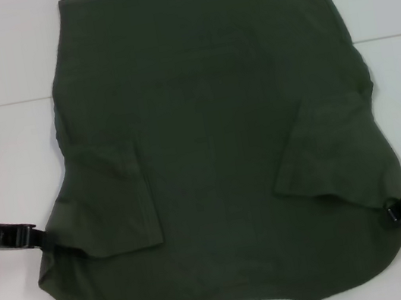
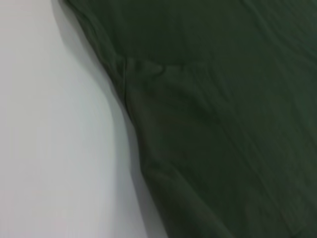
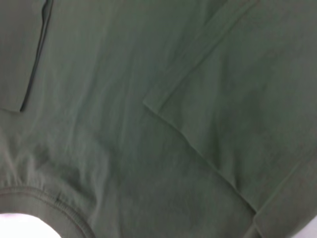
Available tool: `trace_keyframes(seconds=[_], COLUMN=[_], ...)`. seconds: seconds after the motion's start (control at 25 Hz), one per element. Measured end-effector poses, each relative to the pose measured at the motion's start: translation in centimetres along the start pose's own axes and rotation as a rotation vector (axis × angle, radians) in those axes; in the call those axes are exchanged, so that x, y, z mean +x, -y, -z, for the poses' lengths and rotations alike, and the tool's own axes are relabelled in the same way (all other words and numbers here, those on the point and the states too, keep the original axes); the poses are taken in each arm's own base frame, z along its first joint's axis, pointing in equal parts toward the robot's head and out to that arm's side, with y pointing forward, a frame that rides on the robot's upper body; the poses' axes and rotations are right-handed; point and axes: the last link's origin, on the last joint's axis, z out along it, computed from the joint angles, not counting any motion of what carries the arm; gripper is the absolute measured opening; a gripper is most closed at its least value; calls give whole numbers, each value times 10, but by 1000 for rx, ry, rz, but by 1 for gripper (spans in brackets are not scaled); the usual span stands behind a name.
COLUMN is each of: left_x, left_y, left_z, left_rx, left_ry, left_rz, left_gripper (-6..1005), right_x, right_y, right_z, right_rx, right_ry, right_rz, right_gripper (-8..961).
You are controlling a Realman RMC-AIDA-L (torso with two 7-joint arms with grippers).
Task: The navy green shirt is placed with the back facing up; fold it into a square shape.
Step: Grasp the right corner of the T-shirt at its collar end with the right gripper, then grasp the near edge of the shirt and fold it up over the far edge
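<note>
The dark olive-green shirt [image 1: 213, 132] lies flat on the white table, plain back up, collar at the near edge and hem at the far edge. Both short sleeves are folded inward onto the body, the left sleeve [image 1: 113, 203] and the right sleeve [image 1: 324, 152]. My left gripper [image 1: 40, 240] is at the shirt's left shoulder edge. My right gripper [image 1: 393, 212] is at the right shoulder edge. The left wrist view shows the shirt's edge [image 2: 208, 124] on the table. The right wrist view shows the fabric with a folded sleeve [image 3: 237, 109] and the collar rim [image 3: 44, 201].
The white table [image 1: 1, 152] shows on both sides of the shirt and beyond its hem. The table's bare surface also shows in the left wrist view [image 2: 54, 129].
</note>
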Motion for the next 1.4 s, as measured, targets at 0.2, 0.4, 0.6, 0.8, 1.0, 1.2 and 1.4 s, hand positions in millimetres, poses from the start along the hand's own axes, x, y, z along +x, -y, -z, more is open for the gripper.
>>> trace_keyframes(seconds=[0.2, 0.4, 0.6, 0.8, 1.0, 1.2, 1.4], left_x=[1, 1, -2, -10, -21, -39, -50], left_y=[0, -1, -1, -4, -9, -15, -25], left_z=[0, 0, 0, 5, 17, 24, 30], left_rx=[-1, -1, -22, -135, -251, -306, -392], left_ry=[-2, 0, 19, 74, 130, 244, 316], left_rz=[-2, -4, 9, 38, 60, 62, 25], left_gripper=[16, 16, 16, 16, 16, 15, 15], right_x=[0, 0, 1, 10, 28, 49, 62], right_y=[-1, -1, -1, -6, -8, -12, -5], right_z=[-1, -1, 0, 6, 15, 21, 24], right_rx=[2, 2, -4, -56, -121, -207, -218], right_ry=[-7, -8, -15, -75, -152, -230, -272], right_rz=[2, 2, 8, 43, 84, 141, 142], right_gripper=[422, 201, 134, 67, 54, 54, 54])
